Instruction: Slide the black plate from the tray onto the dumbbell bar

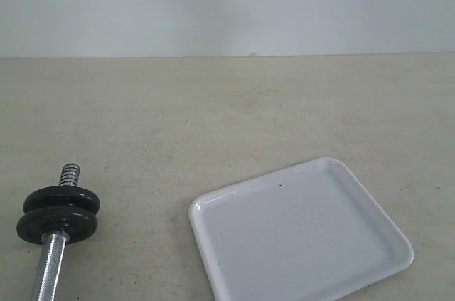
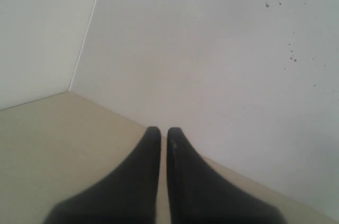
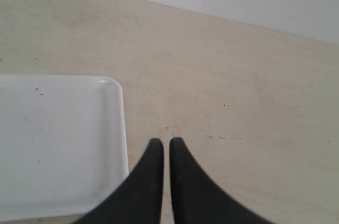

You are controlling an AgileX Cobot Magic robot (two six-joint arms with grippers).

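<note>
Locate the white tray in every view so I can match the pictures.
Exterior view: the white tray lies lower right, apart from the dumbbell bar.
Left wrist view: not in it; only the shut left gripper.
Right wrist view: the white tray shows one rounded corner beside the shut right gripper.
Shared landmark: the beige tabletop meeting the white wall.

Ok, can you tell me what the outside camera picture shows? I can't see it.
Two black plates sit stacked on the dumbbell bar at the lower left. A white tray lies on the beige table to its right.
</note>
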